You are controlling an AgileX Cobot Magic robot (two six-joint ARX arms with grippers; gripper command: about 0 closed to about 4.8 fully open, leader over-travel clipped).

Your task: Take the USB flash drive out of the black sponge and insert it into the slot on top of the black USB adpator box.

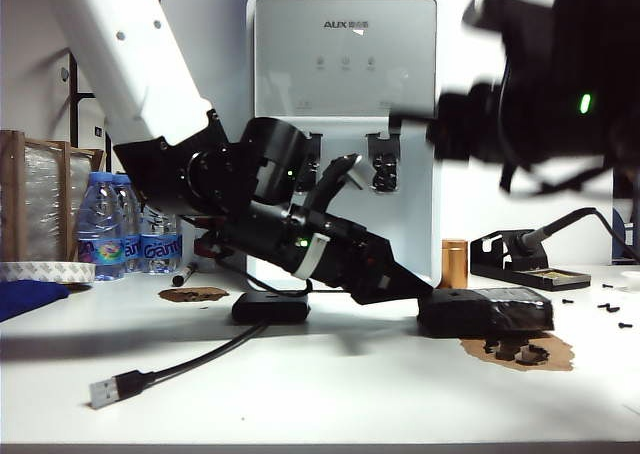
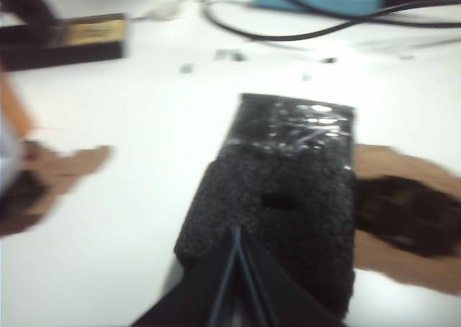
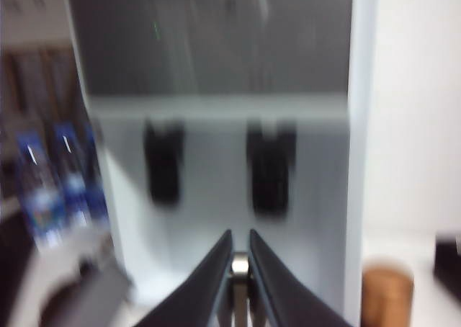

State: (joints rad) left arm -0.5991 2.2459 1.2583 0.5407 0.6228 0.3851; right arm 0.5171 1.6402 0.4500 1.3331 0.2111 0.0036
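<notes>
The black sponge [image 1: 487, 311] lies right of centre on the white table, with an empty dark hole [image 2: 277, 201] in its foam top [image 2: 288, 212]. My left gripper [image 1: 425, 290] reaches across and rests shut, tips together [image 2: 234, 231], on the sponge's near edge. High at the upper right, blurred, my right gripper [image 1: 440, 134] faces the water dispenser, and its jaws [image 3: 240, 235] are shut on the USB flash drive [image 3: 240, 265], a small silvery piece between the fingers. The black USB adaptor box [image 1: 270, 307] sits left of the sponge, and its cable ends in a silver plug [image 1: 104, 391].
A white water dispenser [image 1: 345, 94] stands behind the left arm. Water bottles [image 1: 100, 224] and a tape roll [image 1: 30, 271] are at the left. A soldering iron stand [image 1: 530, 259], a brown cylinder [image 1: 455, 264], loose screws [image 1: 610, 309] and a brown patch [image 1: 520, 352] are at the right.
</notes>
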